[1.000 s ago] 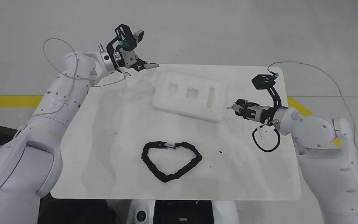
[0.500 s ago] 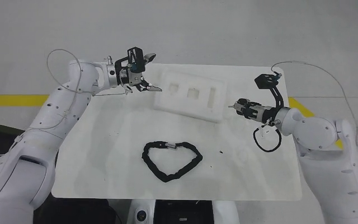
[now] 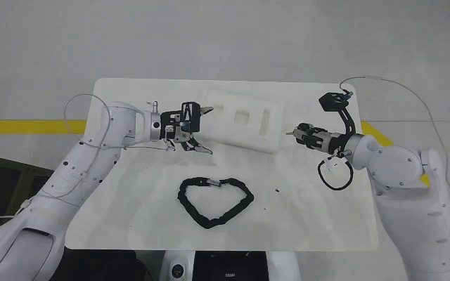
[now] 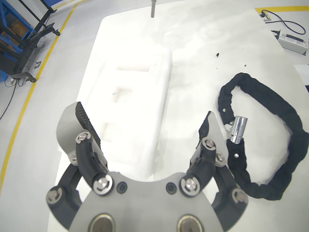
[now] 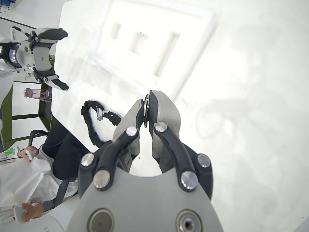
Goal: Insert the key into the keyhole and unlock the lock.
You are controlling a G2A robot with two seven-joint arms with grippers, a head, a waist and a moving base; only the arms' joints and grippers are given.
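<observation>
From where I stood, the right gripper (image 5: 146, 100) was pinched tight on the head of the key (image 4: 153, 3). Its pads were closed with the metal between them. The blade stuck out past the fingertips, roughly level above the table (image 3: 140, 211), and pointed across it toward the other arm.

The left gripper (image 4: 143, 112) held nothing. Its fingers (image 4: 83, 119) were spread wide, and it hung over the robot-side edge of the white foam tray (image 4: 149, 92), tilted down toward the tabletop.

The lock was the black sleeved chain (image 4: 268, 190), lying in a closed loop on the table on the robot's side of the tray. Its shiny lock cylinder (image 4: 239, 127) sat at the far end of that loop, nearest the tray. It lay flat, with its long axis running more or less side to side along the table.

The cylinder was near the left gripper and well apart from the key, and a corner of the tray stood between key and cylinder. The left arm was plainly the nearer one. To my eye the blade and the cylinder already pointed along much the same line, but offset, so the key would have to come down and in toward the robot to meet it. I could not make out which end of the cylinder carried the keyhole, and the approach would hang on that.
</observation>
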